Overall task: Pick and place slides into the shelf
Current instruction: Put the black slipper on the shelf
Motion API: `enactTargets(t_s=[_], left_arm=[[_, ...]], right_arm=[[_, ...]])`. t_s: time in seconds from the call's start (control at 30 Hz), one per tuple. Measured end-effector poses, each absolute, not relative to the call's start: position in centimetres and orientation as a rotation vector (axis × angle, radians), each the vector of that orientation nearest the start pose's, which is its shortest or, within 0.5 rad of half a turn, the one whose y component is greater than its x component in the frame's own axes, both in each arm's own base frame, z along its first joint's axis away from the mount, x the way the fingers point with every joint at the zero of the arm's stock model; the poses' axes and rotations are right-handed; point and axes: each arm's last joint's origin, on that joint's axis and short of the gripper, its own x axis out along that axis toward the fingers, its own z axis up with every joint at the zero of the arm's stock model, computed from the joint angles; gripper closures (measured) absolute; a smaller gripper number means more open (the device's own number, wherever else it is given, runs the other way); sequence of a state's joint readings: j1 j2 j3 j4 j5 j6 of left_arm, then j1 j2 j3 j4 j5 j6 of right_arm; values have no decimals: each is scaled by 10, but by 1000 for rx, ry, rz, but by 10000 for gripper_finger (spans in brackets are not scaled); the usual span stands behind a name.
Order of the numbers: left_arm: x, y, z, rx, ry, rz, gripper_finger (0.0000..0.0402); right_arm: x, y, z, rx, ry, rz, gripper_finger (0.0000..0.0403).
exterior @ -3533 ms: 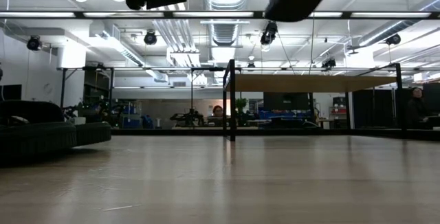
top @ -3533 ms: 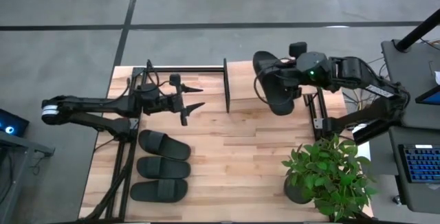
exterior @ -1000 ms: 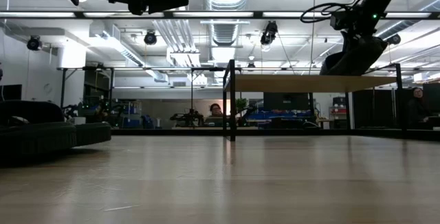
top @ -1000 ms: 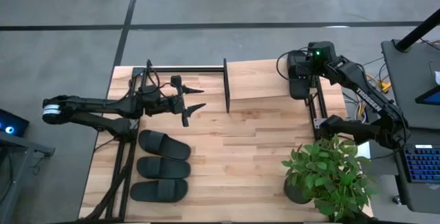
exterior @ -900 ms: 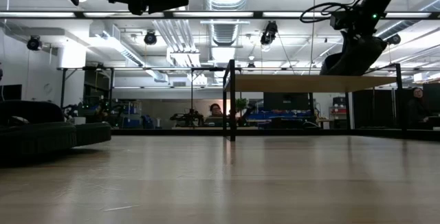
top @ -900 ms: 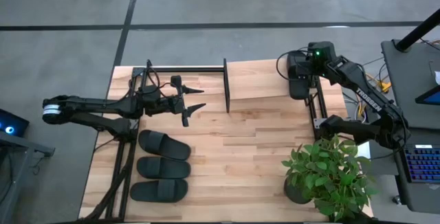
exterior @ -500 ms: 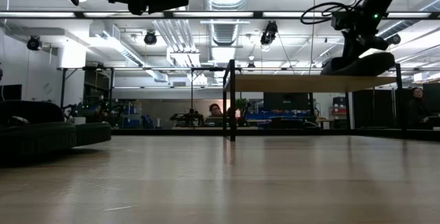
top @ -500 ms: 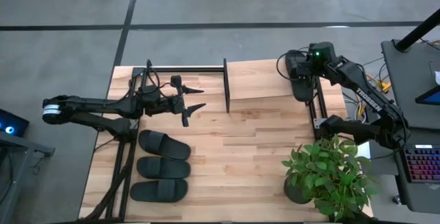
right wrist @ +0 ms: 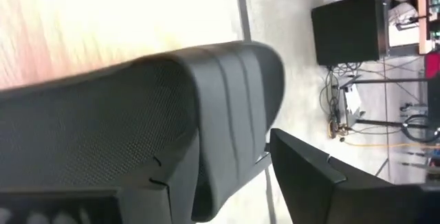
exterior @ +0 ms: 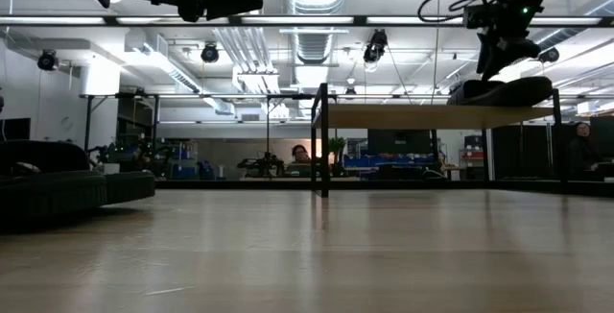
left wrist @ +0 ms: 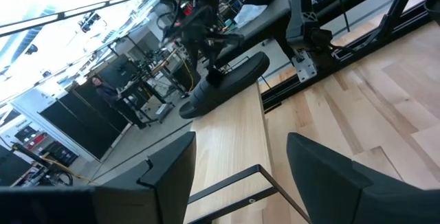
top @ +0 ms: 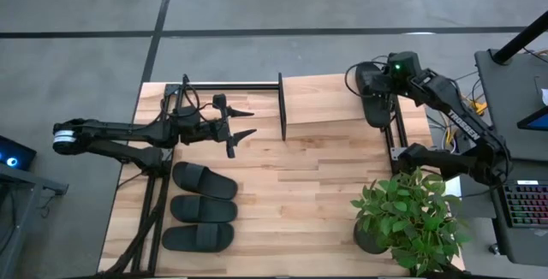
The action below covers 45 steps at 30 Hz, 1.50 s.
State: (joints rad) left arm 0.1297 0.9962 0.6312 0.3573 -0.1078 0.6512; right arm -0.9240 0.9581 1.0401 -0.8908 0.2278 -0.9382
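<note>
Under your right gripper (exterior: pixel 501 63), one slide (exterior: pixel 507 90) lies flat on the shelf (exterior: pixel 422 116) plank, at its right end. Your fingers stand parted just above the strap, holding nothing. Your left gripper (top: pixel 242 121) hovers well away, its fingers spread wide and empty, pointing toward the shelf's left frame. Three more slides (top: pixel 204 180) sit in a row on the table (top: pixel 300 193), below and behind those left fingers.

Overhead camera looks straight down; low one skims level across the surface (exterior: pixel 307 255); both share the shelf (top: pixel 330 99) and its slide (exterior: pixel 504 90).
</note>
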Motion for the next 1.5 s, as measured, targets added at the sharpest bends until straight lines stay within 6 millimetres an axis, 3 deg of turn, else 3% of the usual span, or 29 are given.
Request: enactTargets(t_s=[0.13,0.3,0.47,0.67,0.8,1.07,1.5], left_arm=[[221,32,293,631,83,227,189],[221,32,293,631,83,227,189],[221,32,293,631,83,227,189],[224,32,289,630,99,222,189],[227,33,286,630,116,217,189],[229,34,283,634,129,219,189],[229,34,283,635,129,219,189]], right_arm=[[105,-139,332,-494,1186,-604,233],[122,-137,320,-549,1217,-497,241],[134,-147,313,-612,1326,-561,245],[143,-157,302,-632,1394,-521,247],[144,-161,299,-643,1448,-557,275],[142,-159,302,-693,1458,-540,384],[146,-164,310,-752,1386,-624,390]])
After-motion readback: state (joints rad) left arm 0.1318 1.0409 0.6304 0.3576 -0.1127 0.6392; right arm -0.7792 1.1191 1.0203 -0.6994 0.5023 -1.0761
